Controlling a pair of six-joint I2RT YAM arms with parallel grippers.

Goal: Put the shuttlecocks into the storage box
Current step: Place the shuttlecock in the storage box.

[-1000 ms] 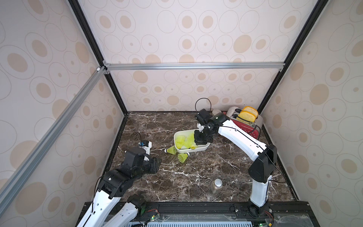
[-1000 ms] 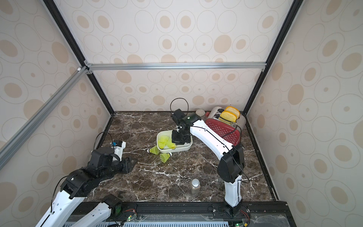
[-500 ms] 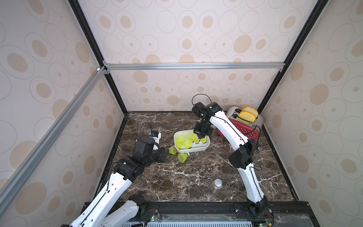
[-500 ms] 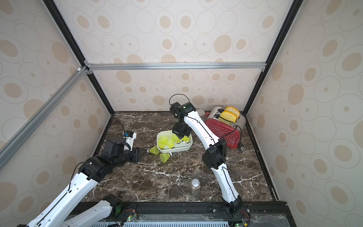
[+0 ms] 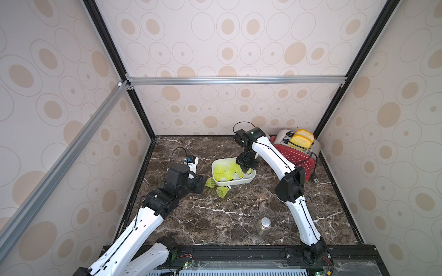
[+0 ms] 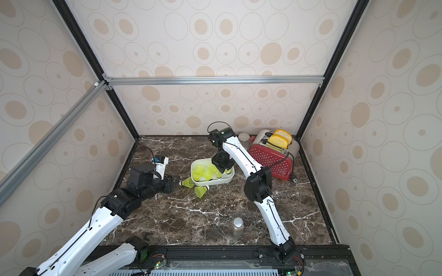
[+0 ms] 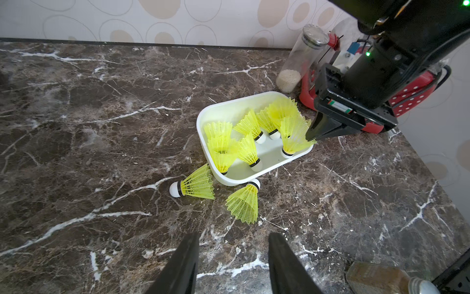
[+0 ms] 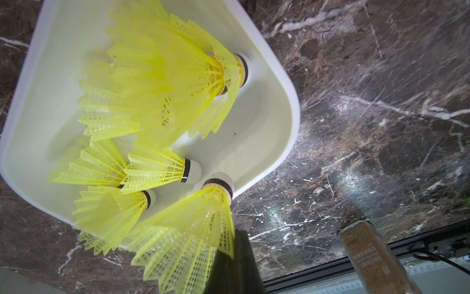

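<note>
Two shuttlecocks (image 5: 216, 187) lie loose on the tabletop at the front-left corner of the box (image 7: 203, 122), which sits mid-table toward the rear edge. Both are just ahead of the left gripper (image 7: 232, 244), whose jaws stand apart and empty, so that arm is much the nearer. The corner shuttlecock (image 7: 197, 185) lies on its side with its long axis running left to right, tip toward the left edge and skirt at the box's corner. The front shuttlecock (image 7: 243, 203) has its tip touching the box's front wall, its skirt fanned toward the front edge. The right gripper (image 7: 311, 136) hangs over the box's right end, clenched — apparently nipping the skirt rim of the held shuttlecock (image 7: 292, 137), which stands tip-down inside. Seven or eight are in the box, nested skirts blurring the count. Also here: one toaster (image 5: 295, 155) in the rear-right corner, and two jars — one (image 5: 263, 224) near the front edge, one (image 7: 300, 58) behind the box.
</note>
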